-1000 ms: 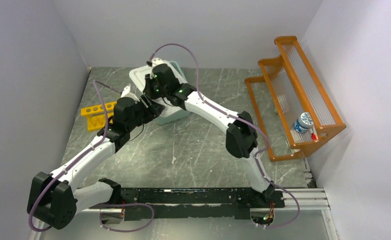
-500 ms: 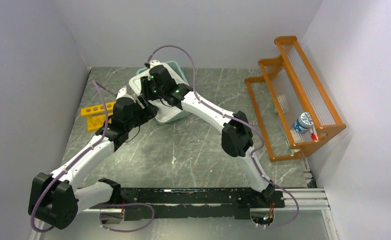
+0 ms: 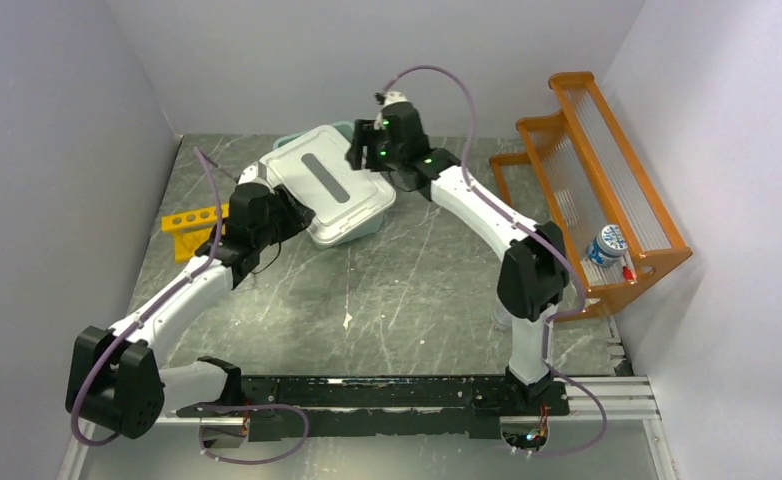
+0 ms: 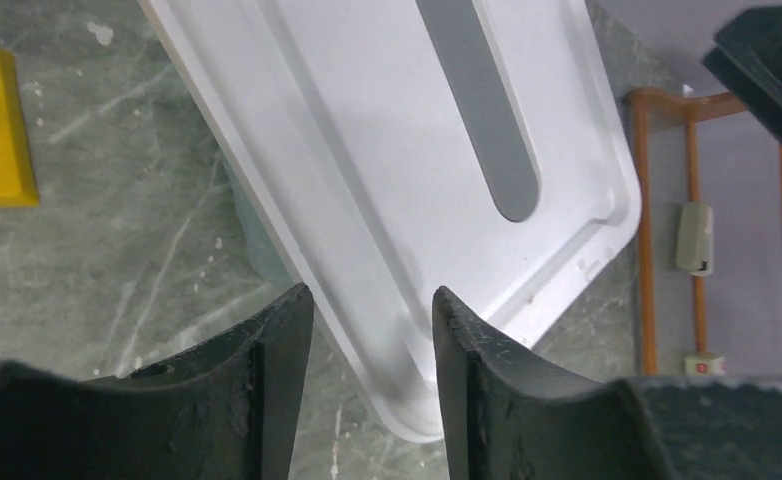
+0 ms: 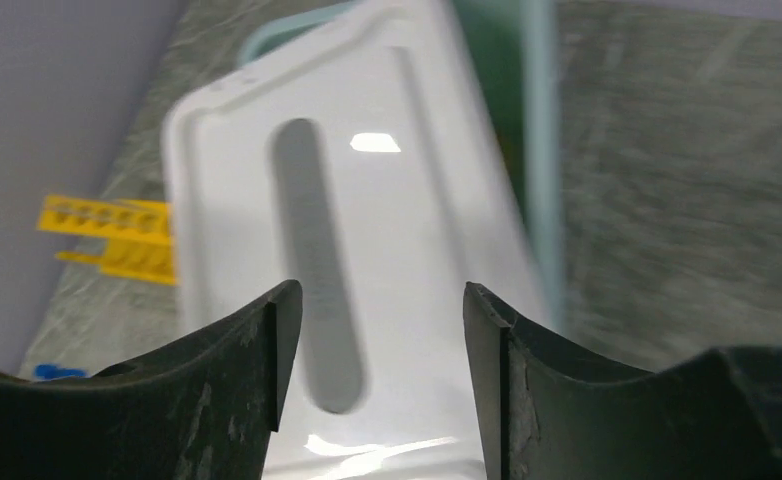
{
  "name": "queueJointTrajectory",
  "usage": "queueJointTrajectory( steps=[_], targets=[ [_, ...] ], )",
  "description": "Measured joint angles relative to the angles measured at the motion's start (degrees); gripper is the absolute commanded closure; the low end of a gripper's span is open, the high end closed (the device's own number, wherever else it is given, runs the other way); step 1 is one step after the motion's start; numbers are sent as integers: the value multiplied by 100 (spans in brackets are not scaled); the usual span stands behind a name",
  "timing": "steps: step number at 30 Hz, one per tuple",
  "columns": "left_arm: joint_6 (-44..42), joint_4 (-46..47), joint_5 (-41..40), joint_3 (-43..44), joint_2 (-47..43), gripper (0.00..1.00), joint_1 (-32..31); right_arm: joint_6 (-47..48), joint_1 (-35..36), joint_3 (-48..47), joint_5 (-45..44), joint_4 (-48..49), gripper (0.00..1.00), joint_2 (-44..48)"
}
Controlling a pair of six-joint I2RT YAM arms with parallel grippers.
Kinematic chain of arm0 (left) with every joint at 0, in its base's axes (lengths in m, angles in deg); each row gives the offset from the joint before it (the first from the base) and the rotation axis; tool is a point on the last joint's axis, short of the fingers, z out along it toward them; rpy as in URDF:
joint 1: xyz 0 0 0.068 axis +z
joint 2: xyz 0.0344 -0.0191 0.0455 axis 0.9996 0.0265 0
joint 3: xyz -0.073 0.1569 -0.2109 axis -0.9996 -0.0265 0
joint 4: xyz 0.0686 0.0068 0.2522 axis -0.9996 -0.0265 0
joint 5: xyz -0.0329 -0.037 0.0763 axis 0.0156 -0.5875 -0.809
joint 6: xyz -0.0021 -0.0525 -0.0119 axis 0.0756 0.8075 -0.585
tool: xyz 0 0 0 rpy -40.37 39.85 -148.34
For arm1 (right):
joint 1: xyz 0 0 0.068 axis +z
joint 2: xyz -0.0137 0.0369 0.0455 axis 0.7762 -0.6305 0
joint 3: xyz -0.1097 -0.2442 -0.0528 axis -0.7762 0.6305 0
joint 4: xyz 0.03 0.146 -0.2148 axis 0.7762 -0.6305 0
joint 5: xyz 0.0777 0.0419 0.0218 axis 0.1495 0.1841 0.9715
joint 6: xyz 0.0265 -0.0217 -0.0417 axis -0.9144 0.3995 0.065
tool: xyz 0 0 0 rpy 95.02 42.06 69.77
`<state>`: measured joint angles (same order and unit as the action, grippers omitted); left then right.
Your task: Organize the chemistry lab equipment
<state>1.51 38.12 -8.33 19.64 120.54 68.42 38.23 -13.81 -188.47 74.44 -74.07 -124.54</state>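
A white lid (image 3: 352, 195) with a grey slot lies askew on a teal bin (image 3: 345, 236) at the back of the table. My left gripper (image 3: 297, 212) is at the lid's near left corner. In the left wrist view its jaws (image 4: 372, 300) stand open over the lid's rim (image 4: 397, 150) and grip nothing. My right gripper (image 3: 362, 150) hovers at the lid's far right end, also open, with the blurred lid (image 5: 367, 200) below it. A yellow tube rack (image 3: 197, 228) lies left of the bin. The bin's contents are hidden.
A large orange wooden shelf (image 3: 587, 190) stands along the right wall, and a small blue-labelled bottle (image 3: 605, 245) sits on it. Walls close off the left, back and right. Something small and blue (image 5: 62, 372) lies near the rack.
My right gripper has opened and drawn back to the right. The lid now shows fully on the bin. The left gripper stays near the lid's corner.
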Motion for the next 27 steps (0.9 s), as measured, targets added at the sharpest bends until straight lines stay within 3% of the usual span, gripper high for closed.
queueJointTrajectory(
  steps=[7, 14, 27],
  targets=[
    [-289, -221, -22, 511, 601, 53, 68, 660, -662, 348, 168, -354, 40, -48],
    [-673, -533, -201, 992, 994, 56, 111, 929, -560, 426, 214, -444, 64, -188],
    [-1093, -654, -299, 1742, 1773, 54, 214, 695, -577, 549, -223, -358, 71, -278]
  ],
)
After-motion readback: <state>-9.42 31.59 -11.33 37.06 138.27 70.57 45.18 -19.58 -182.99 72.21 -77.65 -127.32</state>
